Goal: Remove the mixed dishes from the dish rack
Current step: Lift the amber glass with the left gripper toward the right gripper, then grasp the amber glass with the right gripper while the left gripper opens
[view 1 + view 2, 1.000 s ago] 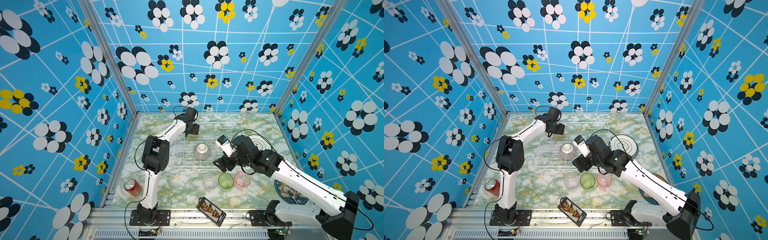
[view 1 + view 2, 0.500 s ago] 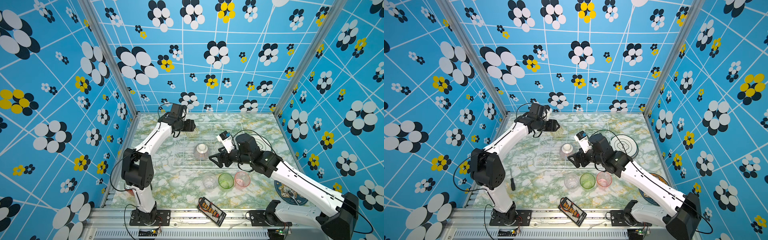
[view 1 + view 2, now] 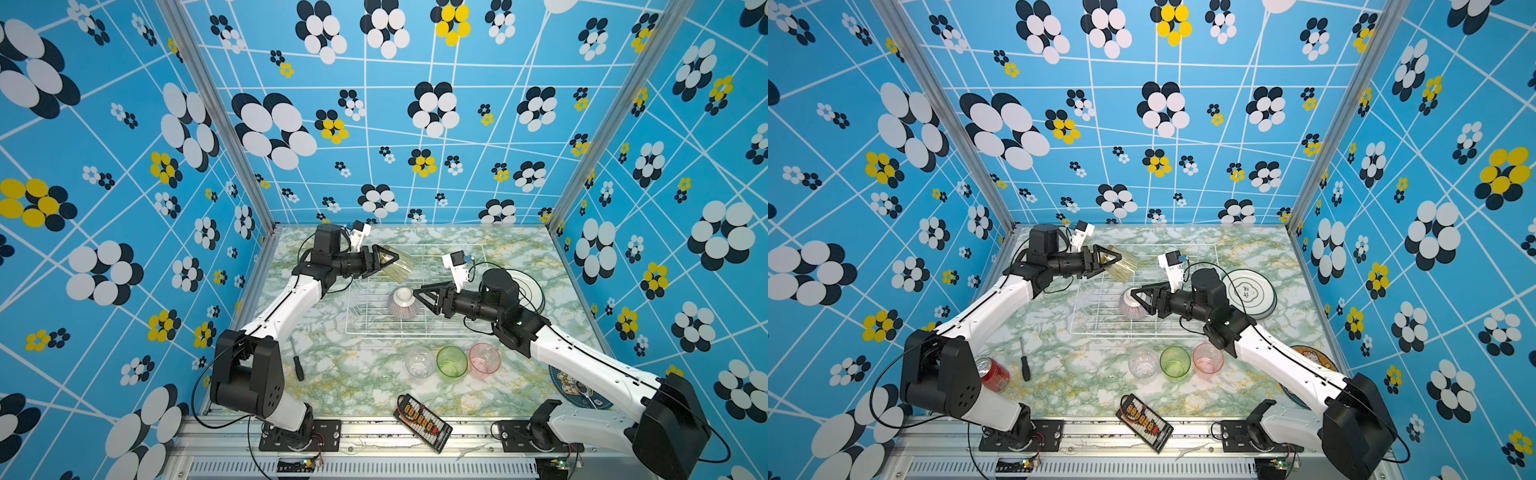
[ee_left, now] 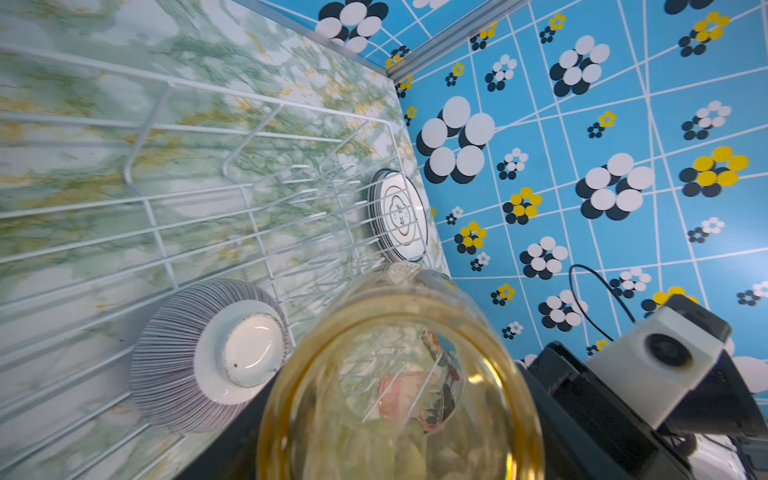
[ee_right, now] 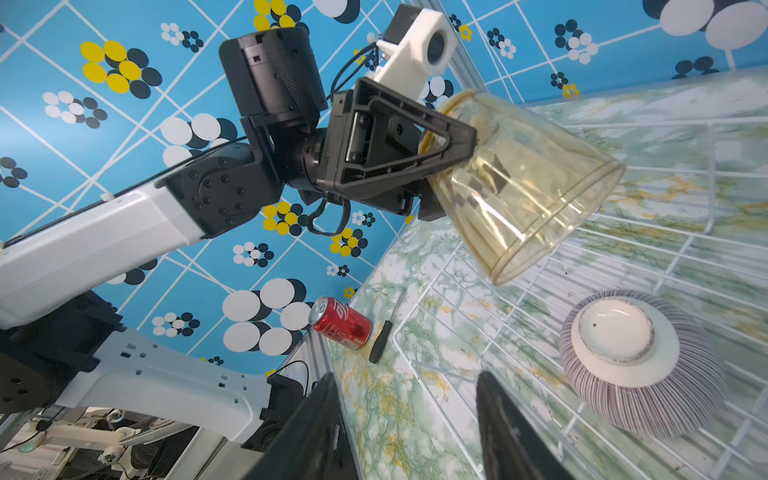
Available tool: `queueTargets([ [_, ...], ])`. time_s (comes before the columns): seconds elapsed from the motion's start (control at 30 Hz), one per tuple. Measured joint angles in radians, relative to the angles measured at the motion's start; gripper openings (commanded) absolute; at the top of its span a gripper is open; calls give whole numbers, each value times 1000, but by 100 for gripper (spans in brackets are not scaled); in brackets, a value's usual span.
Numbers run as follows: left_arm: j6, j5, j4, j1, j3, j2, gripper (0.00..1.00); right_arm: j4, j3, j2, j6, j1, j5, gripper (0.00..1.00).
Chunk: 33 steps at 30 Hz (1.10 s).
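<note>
Left gripper (image 3: 384,260) is clamped on the yellow tumbler (image 3: 400,266) at its base end. The cup is tilted and lifted over the upper-left corner of the dish rack (image 3: 374,333) in both top views, not yet set down. Right gripper (image 3: 419,293) has its jaws apart w/ nothing between them, tips just right of the ribbed bowl (image 3: 401,303) — you can't tell if they touch it.

Done so far, by the look of it:
- Clear tumbler (image 3: 419,363), green tumbler (image 3: 451,361) and pink tumbler (image 3: 483,359) stand in a row on the table (image 3: 340,374), below the rack at lower centre.
- Plates (image 3: 1250,291) lie stacked just right of the rack, partly behind the right arm, and seem to be outside the wires.

Left for you, approx. two items — the yellow cup needs a spot on the table, and the bowl, upside down mid-rack, is the only dish seen inside it.
</note>
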State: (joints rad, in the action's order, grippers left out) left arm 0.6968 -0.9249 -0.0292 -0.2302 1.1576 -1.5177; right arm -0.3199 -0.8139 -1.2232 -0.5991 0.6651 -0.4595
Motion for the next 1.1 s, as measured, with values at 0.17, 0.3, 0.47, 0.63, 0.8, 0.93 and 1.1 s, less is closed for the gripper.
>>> queueTargets([
  [0.17, 114, -95, 140, -2, -40, 58, 54, -85, 0, -38, -45, -7, 5, 50],
  [0.3, 184, -138, 238, -8, -69, 84, 54, -134, 0, -48, -69, -14, 8, 50],
  [0.47, 238, -163, 299, -25, -94, 86, 54, -201, -1, -68, -90, -15, -2, 45],
  [0.63, 274, -170, 349, -32, -103, 85, 54, -246, -11, -92, -112, -15, -26, 39],
  [0.8, 305, -179, 393, -43, -103, 64, 54, -276, -56, -116, -123, -16, -34, 31],
  [0.93, 318, -186, 418, -53, -103, 49, 54, -291, -93, -146, -127, -17, -42, 19],
  [1.1, 376, -194, 457, -49, -103, 42, 55, -328, -129, -182, -147, -17, -93, 0],
])
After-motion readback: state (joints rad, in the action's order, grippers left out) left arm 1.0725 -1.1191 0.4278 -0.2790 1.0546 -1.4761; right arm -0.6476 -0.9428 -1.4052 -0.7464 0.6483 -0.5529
